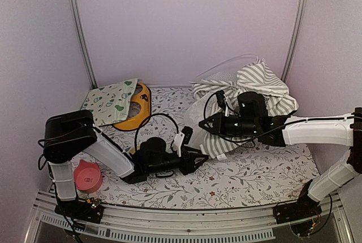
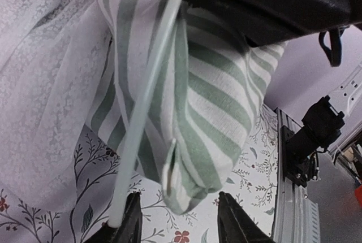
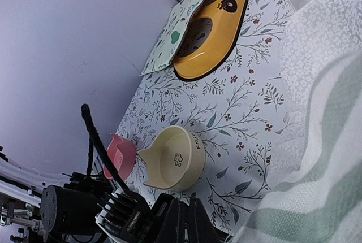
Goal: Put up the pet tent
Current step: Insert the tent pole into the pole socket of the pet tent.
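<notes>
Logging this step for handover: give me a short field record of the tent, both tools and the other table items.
pet tent: crumpled heap at back right, not standing
pole: thin, white, alongside the hanging striped corner
left tool: open around that hanging corner
right tool: shut on nothing, beside pet tent fabric
mat: back left, partly over yellow dish
pink bowl: near left
cream bowl: beside pink bowl

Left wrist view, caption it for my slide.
Left gripper, jaws apart, under a hanging striped pet tent corner and white pole.
</notes>
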